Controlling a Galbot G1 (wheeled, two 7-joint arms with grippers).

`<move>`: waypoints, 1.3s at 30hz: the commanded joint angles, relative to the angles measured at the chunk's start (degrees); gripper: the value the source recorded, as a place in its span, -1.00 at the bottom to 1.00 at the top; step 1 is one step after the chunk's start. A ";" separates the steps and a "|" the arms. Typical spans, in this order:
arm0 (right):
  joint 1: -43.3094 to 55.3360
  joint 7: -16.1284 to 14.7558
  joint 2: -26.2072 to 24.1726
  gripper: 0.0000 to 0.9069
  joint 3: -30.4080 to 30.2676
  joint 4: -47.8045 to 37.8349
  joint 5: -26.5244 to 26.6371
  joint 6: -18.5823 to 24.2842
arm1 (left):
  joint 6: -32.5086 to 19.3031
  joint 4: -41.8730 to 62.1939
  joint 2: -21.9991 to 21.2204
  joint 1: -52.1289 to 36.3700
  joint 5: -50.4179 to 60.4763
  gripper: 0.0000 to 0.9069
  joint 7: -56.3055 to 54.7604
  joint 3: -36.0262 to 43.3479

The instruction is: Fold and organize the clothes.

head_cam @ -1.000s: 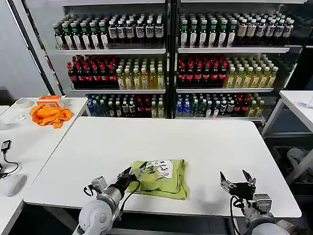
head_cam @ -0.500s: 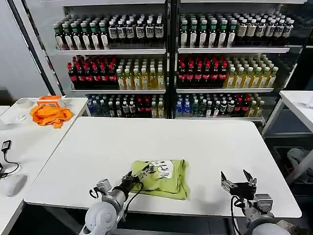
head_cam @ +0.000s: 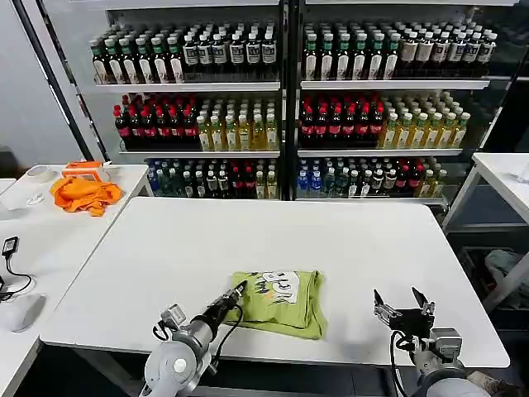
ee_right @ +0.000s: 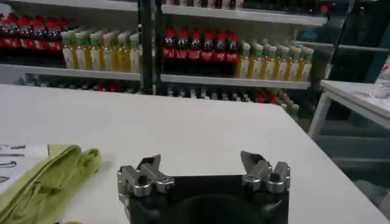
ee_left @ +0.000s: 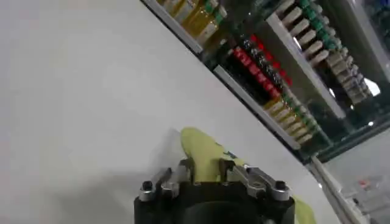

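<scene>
The light lime-green short-sleeved cotton T-shirt lies folded into a rough rectangle on the white rectangular bench, near its front edge and a little toward the robot's right of the middle, with its small white-and-dark printed graphic facing up. The left end effector reaches in low from the front, its dark fingers drawn together and pinching the shirt's near left edge; from the left wrist the green cloth sits right between the two metal fingertips. The right end effector hangs over the bench's front right corner, well apart from the shirt, its fingers spread wide and holding nothing; from the right wrist the folded green edge lies off to one side, clear of the fingers. Off to the robot's left, a second white bench carries a crumpled bright orange cloth, a roll of tape, a white computer mouse and a small black device with a cable. Behind everything stand shelves of bottled drinks, row upon row in red, yellow, green and dark colours.
</scene>
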 commanded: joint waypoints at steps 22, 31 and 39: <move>0.28 0.30 -0.70 1.00 1.21 2.20 2.56 -0.17 | 4.93 -9.09 18.33 -1.42 -16.99 -0.96 -4.02 -29.85; 0.25 0.22 -1.31 1.00 1.96 3.00 4.29 0.00 | 8.85 -14.27 32.21 -0.04 -16.83 -0.96 -3.74 -35.69; -0.49 0.16 -1.37 1.00 2.54 3.07 4.12 0.48 | 3.54 -16.05 26.40 3.39 16.09 -0.96 -0.55 -17.23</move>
